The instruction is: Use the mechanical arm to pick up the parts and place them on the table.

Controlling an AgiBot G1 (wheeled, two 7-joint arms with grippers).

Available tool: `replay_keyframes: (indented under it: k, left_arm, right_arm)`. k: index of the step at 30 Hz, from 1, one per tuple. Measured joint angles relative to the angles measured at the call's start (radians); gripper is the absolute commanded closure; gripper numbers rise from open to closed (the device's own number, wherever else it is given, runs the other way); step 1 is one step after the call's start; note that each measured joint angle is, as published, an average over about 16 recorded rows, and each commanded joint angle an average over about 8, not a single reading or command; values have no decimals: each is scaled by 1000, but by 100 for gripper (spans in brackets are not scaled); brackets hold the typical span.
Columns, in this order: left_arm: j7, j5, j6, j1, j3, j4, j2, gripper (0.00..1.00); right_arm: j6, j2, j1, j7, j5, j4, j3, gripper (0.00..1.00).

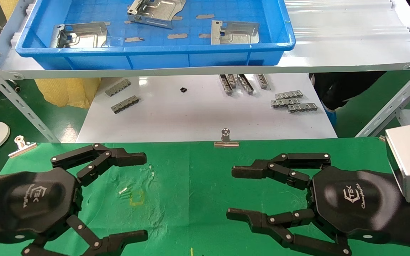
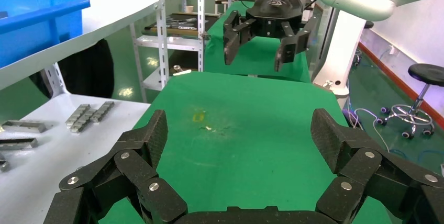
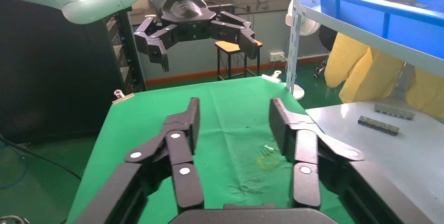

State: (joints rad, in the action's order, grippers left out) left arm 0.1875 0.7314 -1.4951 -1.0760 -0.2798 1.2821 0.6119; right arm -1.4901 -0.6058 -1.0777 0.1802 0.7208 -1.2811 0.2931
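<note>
Both black hexagonal-bodied grippers, left (image 1: 139, 195) wide open and right partly closed, hover empty over the wrinkled green cloth table (image 1: 190, 199). 3 silver stamped sheet-metal plates (image 1: 235, 32) lie in the blue plastic tray (image 1: 155, 53) on the shelf above. Reaching up risks striking the tray's wall, and thin plates may slip.

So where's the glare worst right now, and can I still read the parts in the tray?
Head view: glare falls on the white tabletop and the shelf right of the blue tray; all three parts stay readable. Left gripper hangs open and right gripper partly closed over the green cloth. Left wrist view: floor reflections beyond the shelf legs. Right wrist view: even light.
</note>
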Motion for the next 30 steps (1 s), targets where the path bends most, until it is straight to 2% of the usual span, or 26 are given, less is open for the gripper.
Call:
replay_keyframes:
  k: [21,26,30]
  left_arm:
    - [2,7,13,-16,1,-4,4,0]
    - [24,44,51,-86,-9,-31,29,0]
    - [56,114,100,-198,-37,-94,78,0]
  right_arm:
    - [0,0,0,0,0,0,0,100]
    - [0,0,0,0,0,0,0,100]
    - [0,0,0,0,0,1,1,100]
